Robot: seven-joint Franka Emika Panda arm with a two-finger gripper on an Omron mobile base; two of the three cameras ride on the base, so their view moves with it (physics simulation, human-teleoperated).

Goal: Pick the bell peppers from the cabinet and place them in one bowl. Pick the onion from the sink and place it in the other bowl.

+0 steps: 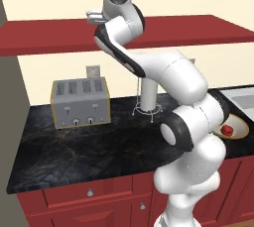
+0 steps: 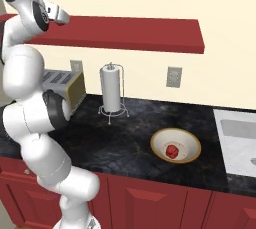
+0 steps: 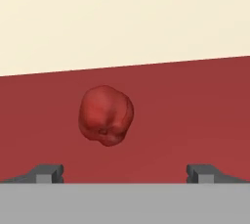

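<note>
- A bell pepper (image 3: 106, 115), dark red and lumpy, rests on the flat red surface of the cabinet (image 3: 195, 115), with the cream wall behind it.
- In the hand view the gripper (image 3: 125, 174) is aimed at that pepper; the fingertips (image 3: 46, 173) stand wide apart, released, with nothing between them. The pepper lies ahead of them, nearer the one on the view's left, and does not touch either.
- In the left base view the hand (image 1: 94, 18) is up at the level of the cabinet (image 1: 198, 30), the arm folded upward from the base.
- The other bell pepper (image 2: 171, 151) sits inside the pale tan bowl (image 2: 192, 145), which stands on the dark stone counter (image 2: 125, 133) below the cabinet's right end.
- The sink (image 2: 237, 143) lies just beside the bowl, further out past the cabinet's right end.
- A paper towel roll on a wire stand (image 2: 111, 89) stands on the counter under the middle of the cabinet, against the wall.
- A grey toaster (image 1: 80, 103) sits on the counter under the cabinet's left part, well apart from the bowl.
- Red base cabinets with knobs (image 1: 89, 194) run under the counter.
</note>
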